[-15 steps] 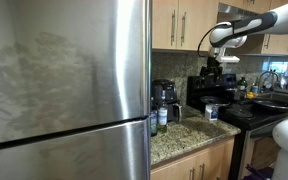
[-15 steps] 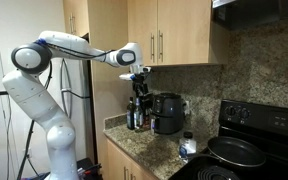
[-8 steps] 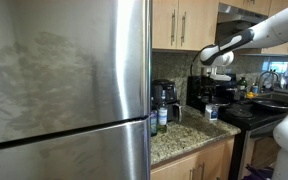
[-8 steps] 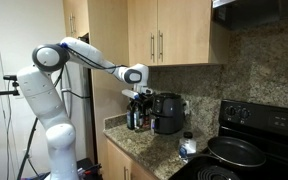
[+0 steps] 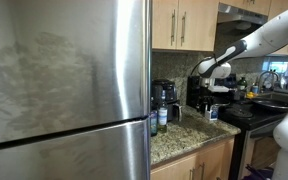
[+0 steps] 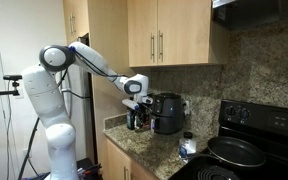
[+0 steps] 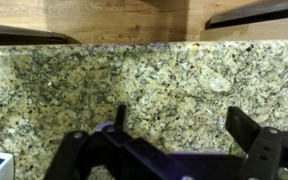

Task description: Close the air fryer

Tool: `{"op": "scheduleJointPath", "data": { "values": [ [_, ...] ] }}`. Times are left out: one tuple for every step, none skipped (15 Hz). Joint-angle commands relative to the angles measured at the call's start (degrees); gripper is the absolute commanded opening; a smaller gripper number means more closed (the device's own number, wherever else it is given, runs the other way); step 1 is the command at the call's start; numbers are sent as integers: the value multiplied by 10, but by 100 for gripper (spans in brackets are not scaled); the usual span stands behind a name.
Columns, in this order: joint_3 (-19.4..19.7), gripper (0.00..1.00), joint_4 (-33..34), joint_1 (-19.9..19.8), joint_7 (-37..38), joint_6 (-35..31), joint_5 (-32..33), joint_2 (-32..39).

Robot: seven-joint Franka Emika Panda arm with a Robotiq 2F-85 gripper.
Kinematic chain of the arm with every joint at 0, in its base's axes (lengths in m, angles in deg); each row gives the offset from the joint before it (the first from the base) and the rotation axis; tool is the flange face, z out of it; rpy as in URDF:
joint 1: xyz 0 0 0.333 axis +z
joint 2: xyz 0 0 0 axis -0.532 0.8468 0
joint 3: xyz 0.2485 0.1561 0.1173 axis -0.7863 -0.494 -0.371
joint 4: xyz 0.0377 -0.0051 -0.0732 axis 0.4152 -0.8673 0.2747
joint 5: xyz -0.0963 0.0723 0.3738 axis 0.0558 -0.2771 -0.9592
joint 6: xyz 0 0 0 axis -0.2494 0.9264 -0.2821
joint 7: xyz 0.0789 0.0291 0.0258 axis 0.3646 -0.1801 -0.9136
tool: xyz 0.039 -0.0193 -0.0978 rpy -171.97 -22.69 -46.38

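The counter (image 6: 149, 142) carries the air fryer (image 6: 166, 113) at its back edge, beside the bottles (image 6: 133, 119). Its front is too small to tell whether it is shut, so I judge the closing is not yet done. The arm stretches out and bends down. The end effector (image 6: 136, 100) hangs just beside the fryer, fingers (image 7: 246, 125) apart and empty.

Pincer (image 5: 213, 88) (image 5: 197, 98) near the air fryer
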Motion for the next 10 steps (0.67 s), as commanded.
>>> {"op": "scheduleJointPath", "data": {
  "values": [
    [-2, 100, -19, 0, -12, -113, -38, -6],
    [0, 100, -20, 4, -20, -133, -60, -4],
    [2, 100, -25, 8, -25, -167, -81, -4],
    [1, 100, -29, 10, -27, -197, -98, -4],
    [1, 100, -32, 13, -27, -219, -112, -3],
    [0, 100, -35, 13, -25, -232, -114, -3],
    [-3, 100, -37, 10, -12, -231, -104, -3],
    [-2, 100, -39, 12, -7, -226, -113, -3],
    [-3, 100, -24, 9, -7, -211, -97, 0],
    [-3, 100, -25, 9, -6, -211, -99, 0]
  ]
}}
